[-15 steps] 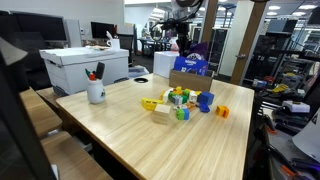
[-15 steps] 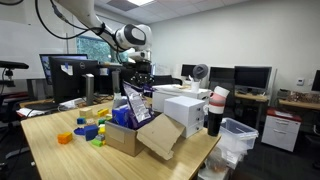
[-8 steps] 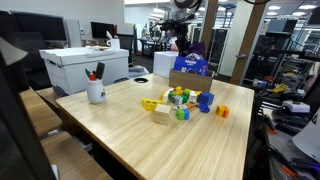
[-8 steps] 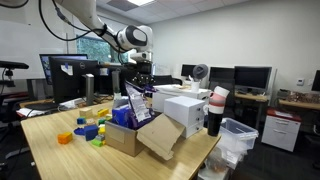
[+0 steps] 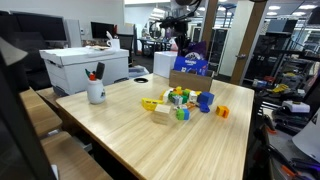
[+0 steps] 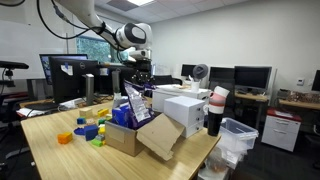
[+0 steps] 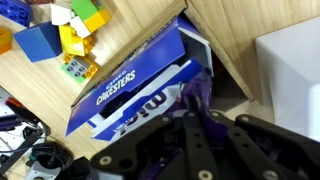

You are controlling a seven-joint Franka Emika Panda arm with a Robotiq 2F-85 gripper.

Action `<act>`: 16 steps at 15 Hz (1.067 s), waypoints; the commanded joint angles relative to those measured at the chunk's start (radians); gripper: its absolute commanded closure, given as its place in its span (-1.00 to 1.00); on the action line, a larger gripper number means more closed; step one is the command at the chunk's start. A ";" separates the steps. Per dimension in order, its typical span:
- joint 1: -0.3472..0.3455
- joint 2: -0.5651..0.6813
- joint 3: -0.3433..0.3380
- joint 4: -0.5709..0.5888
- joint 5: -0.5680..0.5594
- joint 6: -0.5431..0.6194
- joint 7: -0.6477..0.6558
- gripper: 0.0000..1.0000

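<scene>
No shift since earlier: pincer (image 6: 141, 78) shut over cardboard box (image 6: 125, 138) w/ blue pack (image 7: 140, 85) inside

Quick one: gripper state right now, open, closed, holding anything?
Gripper: closed, hanging above the open brown cardboard box; a purple bag is pinched between its fingers.

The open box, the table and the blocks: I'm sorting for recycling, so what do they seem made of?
The open box: plain brown cardboard by its look, matte, with creased fold-out flaps. The table: pale wood or wood-look laminate, lightly sheened, with straight grain lines; which one is unclear. The blocks: likely hard plastic, bright solid colours, studs on top in the wrist view.
</scene>
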 commanded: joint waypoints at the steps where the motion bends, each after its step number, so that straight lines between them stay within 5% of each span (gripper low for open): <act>1: 0.002 -0.068 -0.005 -0.041 0.011 0.015 -0.012 0.96; 16: -0.007 -0.060 -0.002 -0.006 0.035 -0.005 -0.003 0.95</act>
